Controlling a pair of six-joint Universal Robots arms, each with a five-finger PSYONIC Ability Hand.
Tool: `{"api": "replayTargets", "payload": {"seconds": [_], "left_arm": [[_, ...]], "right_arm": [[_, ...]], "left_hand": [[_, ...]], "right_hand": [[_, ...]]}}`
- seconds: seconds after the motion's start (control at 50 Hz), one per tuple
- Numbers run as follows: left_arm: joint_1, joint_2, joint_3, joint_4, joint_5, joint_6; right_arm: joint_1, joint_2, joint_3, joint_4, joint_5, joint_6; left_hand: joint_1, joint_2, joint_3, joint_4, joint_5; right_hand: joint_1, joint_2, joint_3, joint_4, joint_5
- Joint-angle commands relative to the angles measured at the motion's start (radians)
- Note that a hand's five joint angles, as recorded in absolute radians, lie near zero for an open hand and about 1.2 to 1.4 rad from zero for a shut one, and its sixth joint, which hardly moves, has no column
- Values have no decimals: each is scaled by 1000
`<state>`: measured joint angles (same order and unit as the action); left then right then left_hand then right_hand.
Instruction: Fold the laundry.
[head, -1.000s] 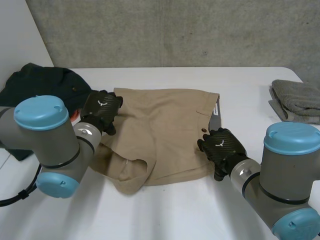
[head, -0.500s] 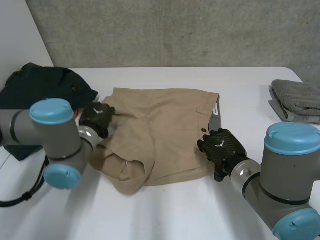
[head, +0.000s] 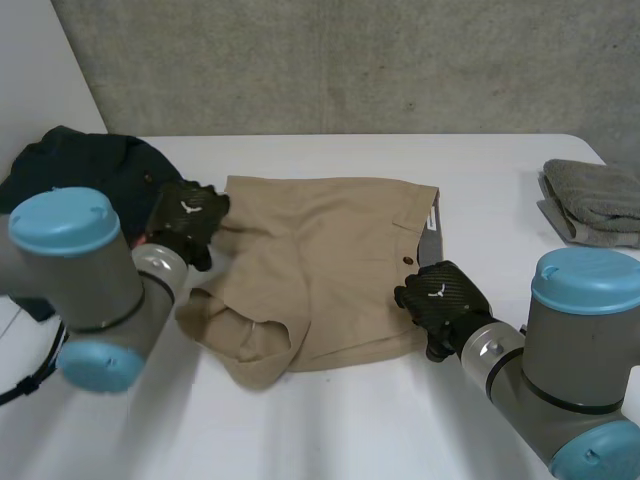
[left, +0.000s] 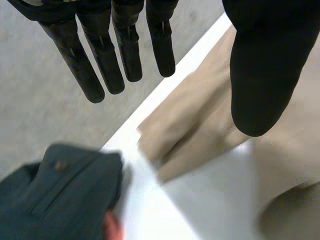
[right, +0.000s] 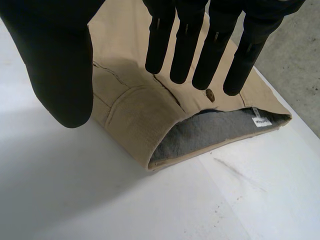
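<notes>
Right wrist view, tan shorts (right: 131, 102) beneath straight fingers (right: 186, 50)

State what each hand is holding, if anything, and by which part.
Nothing is held: the left hand and right hand are both open at the tan shorts' edges.

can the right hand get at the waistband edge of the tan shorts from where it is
Probably yes. The right hand is open, right over the waistband edge of the tan shorts, and nothing lies between them.
</notes>
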<state>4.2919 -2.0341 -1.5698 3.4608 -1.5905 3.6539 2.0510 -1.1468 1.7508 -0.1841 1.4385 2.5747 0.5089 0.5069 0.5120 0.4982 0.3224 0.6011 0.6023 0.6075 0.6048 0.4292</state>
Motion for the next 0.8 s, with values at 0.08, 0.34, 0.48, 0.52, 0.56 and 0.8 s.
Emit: {"api": "replayTargets", "payload": {"seconds": [0.08,0.34,0.48,0.52,0.56,0.8], "left_arm": [[-280,299,-237,-40,3,-107],[-455,204,-254,-66,-8,-101],[-426,101,-210,-65,-54,-100],[-403,86,-210,-58,-103,-97],[-390,69,-208,-57,-149,-91],[-285,25,-194,-20,-279,-20]], "right_arm": [[-11,15,-14,-26,22,-5],[-20,9,-10,-25,49,-4],[-23,-2,2,-9,46,16],[-25,-16,4,-2,51,18],[-32,-36,10,23,48,18],[-48,-39,35,52,-1,30]], "left_hand": [[51,53,48,62,63],[74,77,71,85,87],[83,85,80,94,95],[95,97,92,106,107],[113,115,110,123,125],[116,118,113,126,128]], "right_hand": [[795,794,789,791,793],[795,794,789,791,793],[245,243,238,241,242],[183,182,176,179,180],[104,102,97,100,101],[15,14,9,12,13]]}}
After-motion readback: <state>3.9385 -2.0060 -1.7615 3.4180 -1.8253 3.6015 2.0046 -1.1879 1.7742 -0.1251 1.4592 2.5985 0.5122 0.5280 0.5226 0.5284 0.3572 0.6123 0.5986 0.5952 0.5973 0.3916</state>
